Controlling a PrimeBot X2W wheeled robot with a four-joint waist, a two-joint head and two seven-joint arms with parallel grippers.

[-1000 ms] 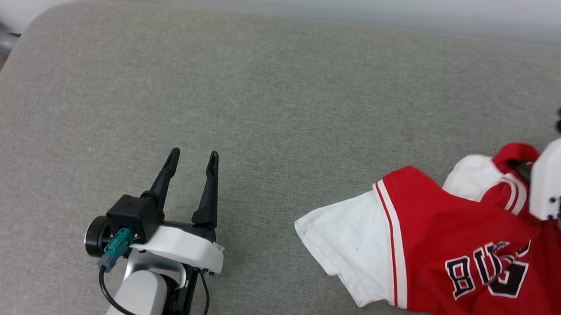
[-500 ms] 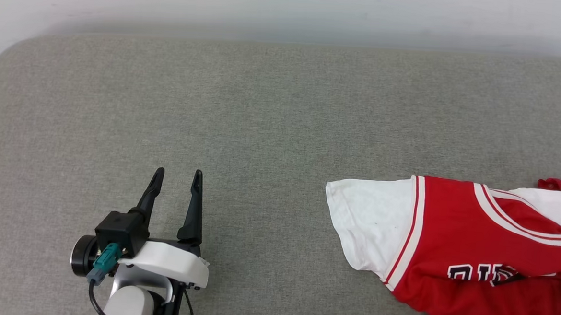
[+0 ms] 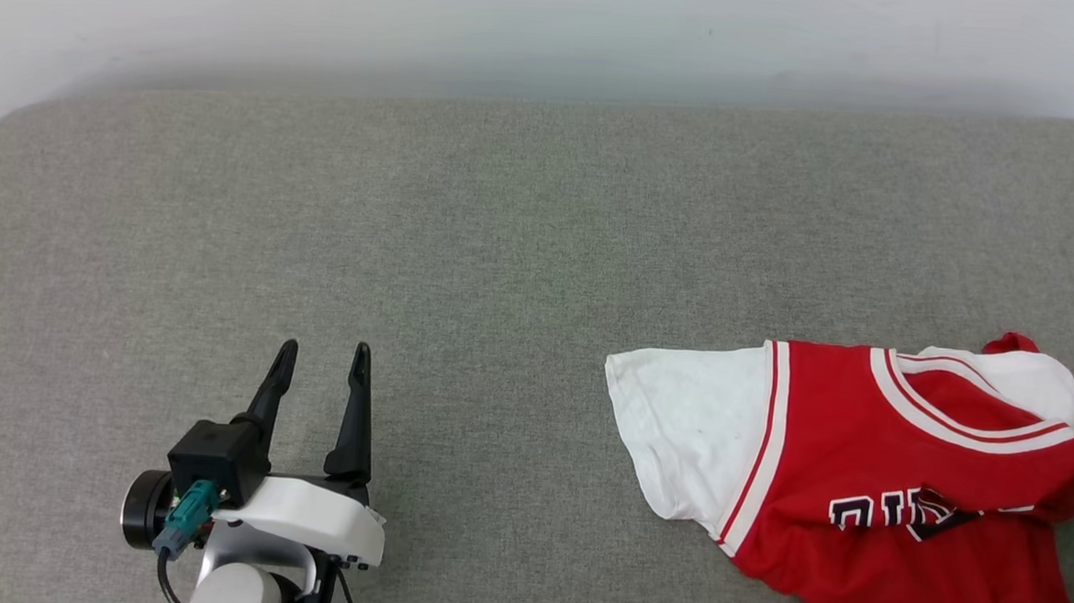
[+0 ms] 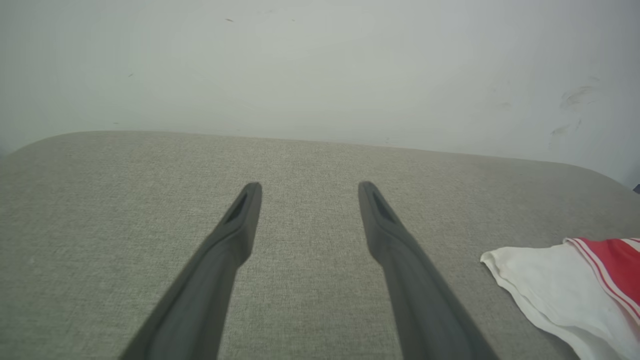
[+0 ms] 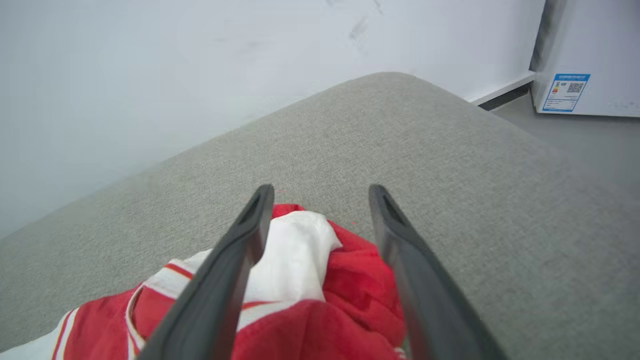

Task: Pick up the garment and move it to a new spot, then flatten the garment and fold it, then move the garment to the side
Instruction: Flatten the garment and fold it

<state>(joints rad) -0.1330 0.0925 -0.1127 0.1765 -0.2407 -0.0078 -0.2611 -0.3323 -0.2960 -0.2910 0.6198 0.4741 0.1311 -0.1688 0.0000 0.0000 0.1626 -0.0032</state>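
One garment [image 3: 825, 418], a red jersey, lies crumpled at the right end of the grey fabric surface [image 3: 503, 245]. One white sleeve [image 3: 687, 424] is spread flat toward the middle, with red-and-white stripe trim at its seam and at the collar. The chest lettering [image 3: 866, 514] is dark with a white outline and half tucked under a fold, so it is not readable. Two pincers counted. Fingers of the left pincer [image 3: 325, 350] are apart with nothing between them, over bare surface well apart from the sleeve. Fingers of the right pincer [image 5: 321, 191] are apart, poised over the bunched red-and-white end of the garment; contact with the cloth cannot be told. In the right wrist view, a white cabinet [image 5: 590, 50] stands on the floor [image 5: 575, 145] beyond the surface. It carries one blue label [image 5: 569, 92] with a QR code, text too small to read.
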